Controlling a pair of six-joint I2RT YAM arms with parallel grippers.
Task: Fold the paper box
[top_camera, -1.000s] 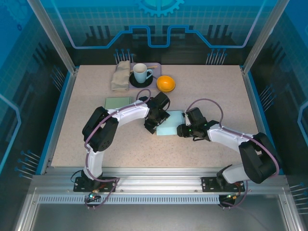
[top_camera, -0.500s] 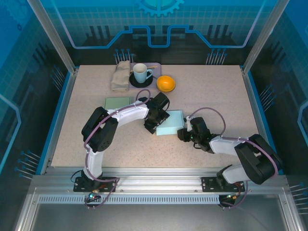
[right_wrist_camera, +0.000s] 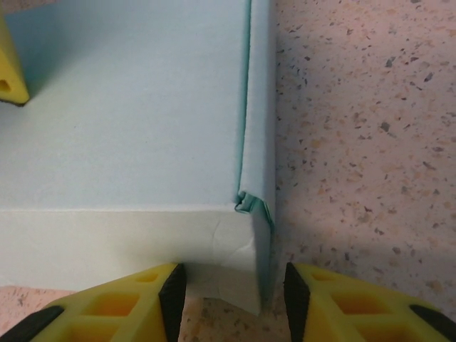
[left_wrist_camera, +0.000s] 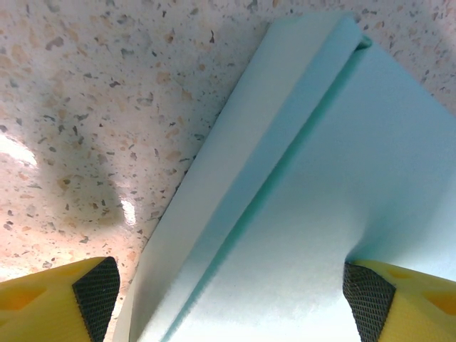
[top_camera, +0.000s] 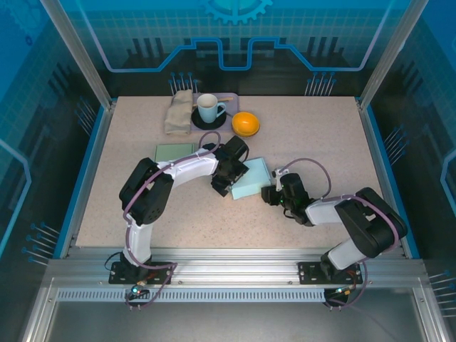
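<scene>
On speckled table [top_camera: 320, 135], smooth pale-teal paper box [top_camera: 252, 179]

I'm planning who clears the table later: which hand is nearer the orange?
Left. The left hand sits at the paper box's left edge, below the orange. The right hand is at the box's right corner, farther off.

I see the box [top_camera: 251, 180] at centre frame on the table [top_camera: 320, 135], left gripper [top_camera: 222, 182] at its left edge, right gripper [top_camera: 271, 194] at its lower right. Sheet [top_camera: 174, 152] lies upper left of the box. Along the top: cloth [top_camera: 178, 112], mug [top_camera: 209, 107] on coaster [top_camera: 203, 122], orange [top_camera: 245, 123] rightmost.
</scene>
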